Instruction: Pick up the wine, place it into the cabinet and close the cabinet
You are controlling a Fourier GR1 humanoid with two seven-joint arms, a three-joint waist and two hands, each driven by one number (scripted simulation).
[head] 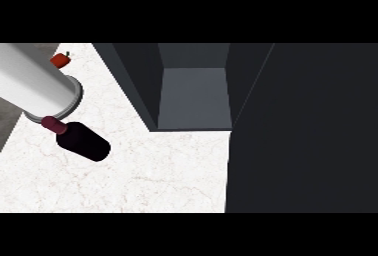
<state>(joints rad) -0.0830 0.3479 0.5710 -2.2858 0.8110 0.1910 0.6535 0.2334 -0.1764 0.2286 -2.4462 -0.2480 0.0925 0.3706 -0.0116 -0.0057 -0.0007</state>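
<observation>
A grey cylinder (33, 80) looms at ten o'clock; neither hand shows. The wine (81, 141) on the bench (148, 180) is likely heavy, slick, fragile glass, best gripped mid-body.

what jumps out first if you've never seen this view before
The dark open cabinet fills the middle and right, its grey inner shelf showing and its door swung wide along the right side. On the pale marble counter to its left stands a dark wine bottle with a maroon cap, a grey cylinder just above it. A small red fruit sits at top left.
</observation>
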